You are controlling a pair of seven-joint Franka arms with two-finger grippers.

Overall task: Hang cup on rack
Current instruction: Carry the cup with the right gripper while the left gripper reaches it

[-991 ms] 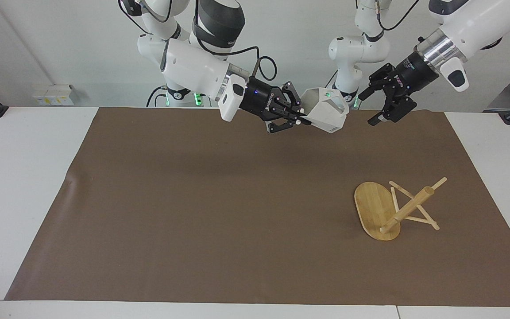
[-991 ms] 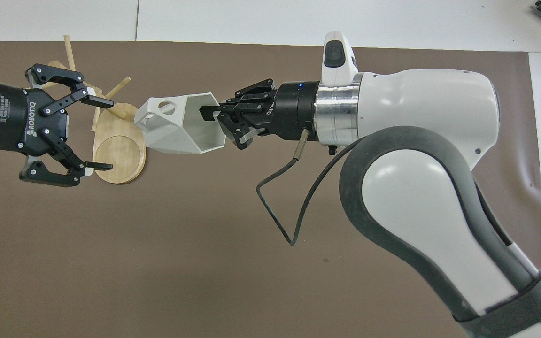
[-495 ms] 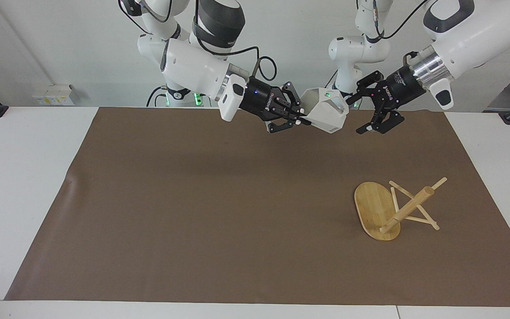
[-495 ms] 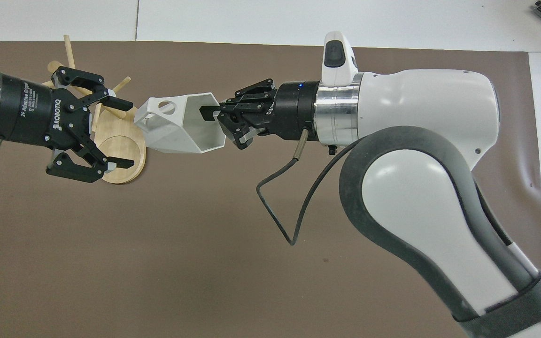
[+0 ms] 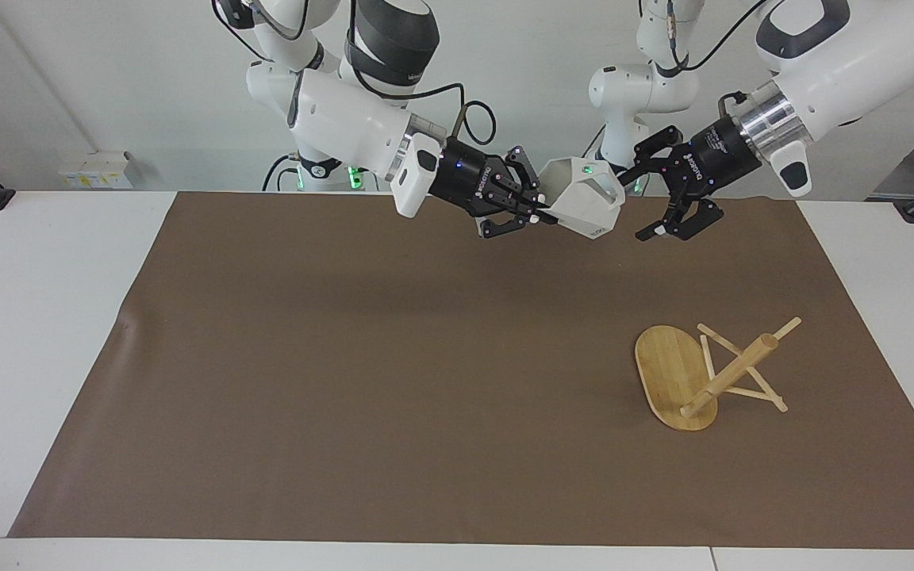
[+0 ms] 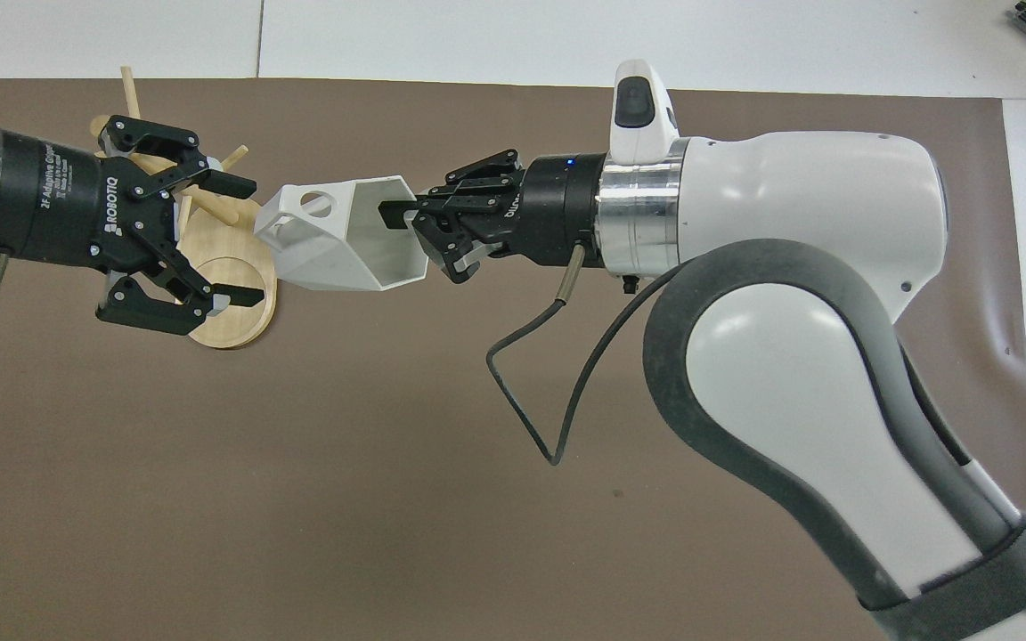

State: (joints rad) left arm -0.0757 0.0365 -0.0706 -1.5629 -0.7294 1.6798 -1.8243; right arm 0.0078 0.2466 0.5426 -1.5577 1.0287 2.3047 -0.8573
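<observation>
Currently you have one cup (image 5: 584, 196), held in the air on its side over the mat (image 5: 393, 381) at the robots' edge of the worktop (image 5: 52, 333); its interior shows nothing inside. Your right gripper (image 5: 538, 216) is clamped on the cup's rim wall. Your left gripper (image 5: 646, 200) hangs just beside the cup's handle end, jaws spread, not touching it. One rack (image 5: 695, 373) stands upright on the mat toward the left arm's end, well apart from the cup.
</observation>
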